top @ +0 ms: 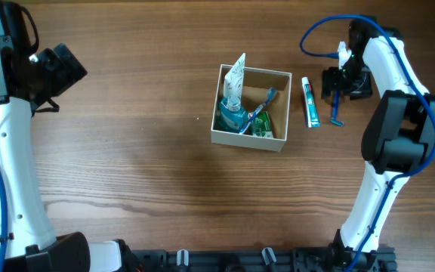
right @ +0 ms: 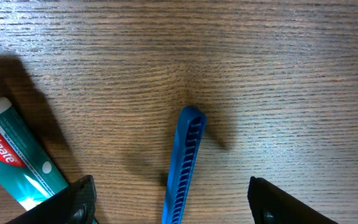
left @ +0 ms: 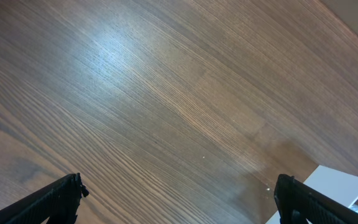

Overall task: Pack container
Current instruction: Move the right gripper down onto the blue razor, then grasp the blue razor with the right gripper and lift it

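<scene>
The container (top: 249, 140) is a square white box with a brown inside, at the table's middle; its white corner also shows in the left wrist view (left: 344, 186). In it are a white and teal tube (top: 235, 87) standing upright, a blue toothbrush (top: 259, 106) and a green packet (top: 261, 125). My right gripper (top: 338, 83) is open, with its fingers (right: 173, 199) on either side of a blue razor handle (right: 185, 155) lying on the table. My left gripper (top: 70, 72) is open and empty (left: 179, 199) at the far left.
A Colgate toothpaste tube (top: 310, 102) lies just right of the box, next to the blue razor (top: 337, 109); it also shows at the left in the right wrist view (right: 17, 162). Bare wood lies between the left gripper and the box.
</scene>
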{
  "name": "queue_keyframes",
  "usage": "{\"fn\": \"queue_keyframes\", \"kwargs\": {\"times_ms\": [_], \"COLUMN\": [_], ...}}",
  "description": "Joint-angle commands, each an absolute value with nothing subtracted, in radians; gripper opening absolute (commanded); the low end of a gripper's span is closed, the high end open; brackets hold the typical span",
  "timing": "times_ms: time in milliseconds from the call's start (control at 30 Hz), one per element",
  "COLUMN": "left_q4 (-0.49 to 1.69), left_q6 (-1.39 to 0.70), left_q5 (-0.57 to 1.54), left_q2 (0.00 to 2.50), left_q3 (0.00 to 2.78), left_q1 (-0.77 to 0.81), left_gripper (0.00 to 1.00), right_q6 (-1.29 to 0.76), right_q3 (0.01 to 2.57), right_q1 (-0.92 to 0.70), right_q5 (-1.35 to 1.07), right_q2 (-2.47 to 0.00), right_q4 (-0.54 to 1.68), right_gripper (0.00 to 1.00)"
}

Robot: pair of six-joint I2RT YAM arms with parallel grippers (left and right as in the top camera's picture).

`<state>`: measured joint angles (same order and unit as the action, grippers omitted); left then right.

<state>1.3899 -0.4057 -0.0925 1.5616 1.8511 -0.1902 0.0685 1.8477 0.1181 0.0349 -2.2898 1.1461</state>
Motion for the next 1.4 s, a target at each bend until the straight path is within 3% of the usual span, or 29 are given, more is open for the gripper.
{"fn": "queue_keyframes", "kwargs": {"times_ms": [0, 467, 533, 700, 767, 1000, 1200, 1367], "left_q4": [1.388, 1.388, 1.388, 1.388, 1.388, 1.388, 1.388, 1.388], "left_q6": [-0.404, -0.404, -0.404, -0.404, -0.404, -0.404, -0.404, -0.404], "left_q5": [-0.095, -0.095, -0.095, -0.095, -0.095, -0.095, -0.095, -0.095], "left_q2": [1.564, 1.564, 1.564, 1.564, 1.564, 1.564, 1.564, 1.564], "left_q3": [1.85, 1.85, 1.85, 1.85, 1.85, 1.85, 1.85, 1.85], "left_q1": [-0.194, -0.194, -0.194, -0.194, -0.194, -0.194, -0.194, -0.194], "left_gripper": [1.0, 1.0, 1.0, 1.0, 1.0, 1.0, 1.0, 1.0], "right_q6": [0.049, 0.049, 0.049, 0.049, 0.049, 0.039, -0.096, -0.142], "right_q3": [1.832, 1.682, 1.682, 1.683, 1.683, 1.781, 2.047, 2.25], "right_q1": [0.12, 0.127, 0.127, 0.127, 0.127, 0.127, 0.124, 0.11], "right_q5": [0.044, 0.045, 0.045, 0.053, 0.057, 0.056, 0.039, -0.193], "right_q2": [-2.32, -2.32, -2.32, -2.32, -2.319, -2.319, -2.313, -2.301], "right_q4": [1.135, 1.079, 1.073, 1.061, 1.062, 1.149, 1.375, 1.609], "right_gripper": [0.79, 0.76, 0.67, 0.13, 0.04, 0.04, 0.04, 0.04]}}
